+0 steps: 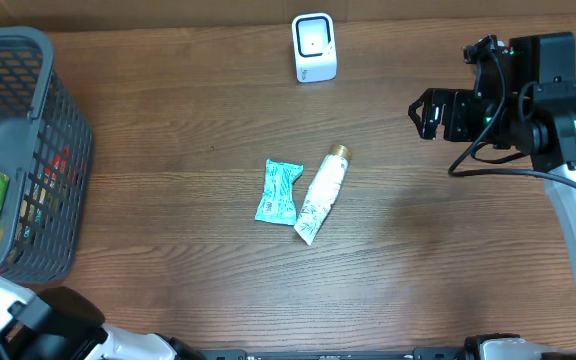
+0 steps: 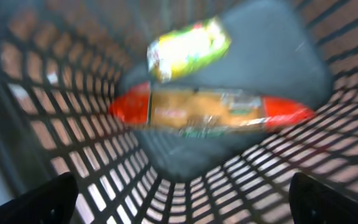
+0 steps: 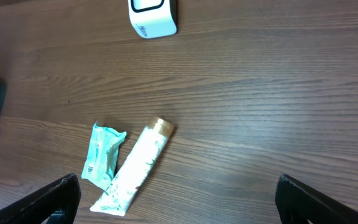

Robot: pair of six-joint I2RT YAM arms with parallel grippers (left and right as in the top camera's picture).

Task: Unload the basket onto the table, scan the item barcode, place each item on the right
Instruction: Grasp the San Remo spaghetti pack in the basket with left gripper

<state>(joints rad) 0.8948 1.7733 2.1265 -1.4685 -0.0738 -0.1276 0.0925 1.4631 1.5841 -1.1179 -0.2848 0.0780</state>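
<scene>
Two loose items mid-table, a teal packet and a white tube with a gold cap, side by side and touching or nearly so, well apart from the small white scanner at the far edge. More goods in the grey basket at left, among them a yellow-green packet above a red-ended packet, both blurred. Over the basket, the left gripper, fingers wide apart, nothing between them. Off to the right of the tube, the right gripper, likewise spread and empty. Probably the left gripper on its way to a pick: nothing at the scanner, nothing in hand. Next, likely a pick: down into the basket onto a packet, close across the narrow width, lift, then turn the barcode toward the scanner window. Barcode side not discernible from here.
</scene>
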